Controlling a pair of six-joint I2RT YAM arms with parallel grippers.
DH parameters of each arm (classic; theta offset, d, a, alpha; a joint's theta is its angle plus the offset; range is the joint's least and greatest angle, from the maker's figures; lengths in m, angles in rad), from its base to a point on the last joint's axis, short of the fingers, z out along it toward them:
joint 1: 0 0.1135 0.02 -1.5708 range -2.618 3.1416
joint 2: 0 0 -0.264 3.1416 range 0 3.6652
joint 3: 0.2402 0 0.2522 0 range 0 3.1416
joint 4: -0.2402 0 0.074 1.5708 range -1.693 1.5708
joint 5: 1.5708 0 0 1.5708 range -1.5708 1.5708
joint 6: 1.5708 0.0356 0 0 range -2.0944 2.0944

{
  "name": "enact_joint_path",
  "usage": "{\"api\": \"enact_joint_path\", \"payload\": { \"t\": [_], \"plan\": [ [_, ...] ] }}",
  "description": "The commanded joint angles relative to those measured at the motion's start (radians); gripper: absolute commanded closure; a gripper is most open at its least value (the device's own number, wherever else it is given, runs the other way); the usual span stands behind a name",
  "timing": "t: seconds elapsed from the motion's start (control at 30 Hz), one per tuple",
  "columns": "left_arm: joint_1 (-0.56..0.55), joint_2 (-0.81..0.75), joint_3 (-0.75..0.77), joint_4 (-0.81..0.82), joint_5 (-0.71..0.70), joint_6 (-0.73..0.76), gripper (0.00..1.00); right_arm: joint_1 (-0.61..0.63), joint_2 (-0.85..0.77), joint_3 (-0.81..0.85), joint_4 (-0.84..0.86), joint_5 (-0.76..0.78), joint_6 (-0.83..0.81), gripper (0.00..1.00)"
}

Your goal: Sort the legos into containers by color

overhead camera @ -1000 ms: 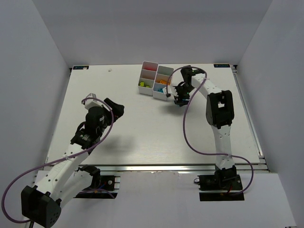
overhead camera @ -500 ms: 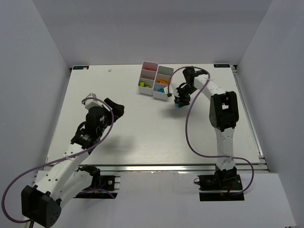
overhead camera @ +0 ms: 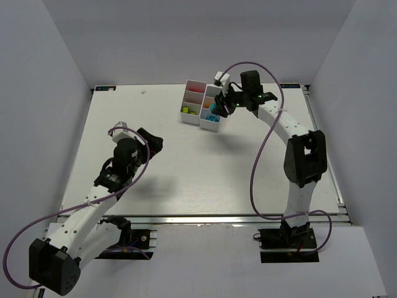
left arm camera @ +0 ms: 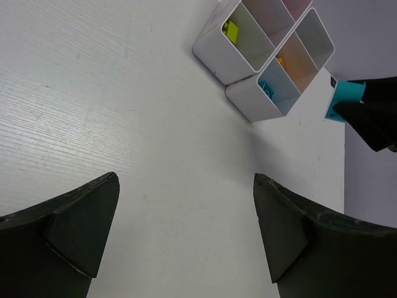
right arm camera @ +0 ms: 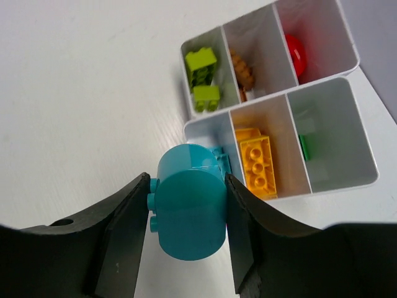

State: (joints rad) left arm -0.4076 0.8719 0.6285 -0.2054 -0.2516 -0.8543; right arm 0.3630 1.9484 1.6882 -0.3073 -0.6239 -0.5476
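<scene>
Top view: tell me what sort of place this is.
Probably a robot lab test cell: a white table boxed in by plain walls, two arms bolted at its near edge, bins of toy bricks, a cyan brick in the right gripper.

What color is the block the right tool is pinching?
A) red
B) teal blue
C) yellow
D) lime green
B: in the right wrist view, the right tool has its two fingers closed on a rounded teal brick.
</scene>
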Motion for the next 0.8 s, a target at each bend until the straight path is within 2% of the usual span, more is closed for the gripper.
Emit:
{"api": "enact_joint_path", "payload": {
  "t": [0.0, 0.17, 0.33, 0.53, 0.77],
  "plan": [
    [0.001, -0.005, 0.008, 0.014, -0.003, 0.003, 0.02, 0.051, 0.012, -0.007, 0.224, 0.154, 0.282, 0.9],
    [0.003, -0.013, 0.004, 0.011, -0.006, 0.0, 0.02, 0.083, 0.05, 0.008, 0.287, 0.213, 0.287, 0.88],
    [0.003, -0.016, 0.007, 0.003, -0.014, 0.003, 0.02, 0.086, 0.119, 0.079, 0.229, 0.236, 0.25, 0.8],
    [0.003, -0.014, 0.0, 0.009, -0.014, 0.004, 0.02, 0.086, 0.147, 0.076, 0.198, 0.26, 0.176, 0.74],
    [0.003, -0.005, 0.007, 0.012, -0.011, 0.008, 0.02, 0.088, 0.156, 0.074, 0.198, 0.282, 0.129, 0.55]
  ]
}}
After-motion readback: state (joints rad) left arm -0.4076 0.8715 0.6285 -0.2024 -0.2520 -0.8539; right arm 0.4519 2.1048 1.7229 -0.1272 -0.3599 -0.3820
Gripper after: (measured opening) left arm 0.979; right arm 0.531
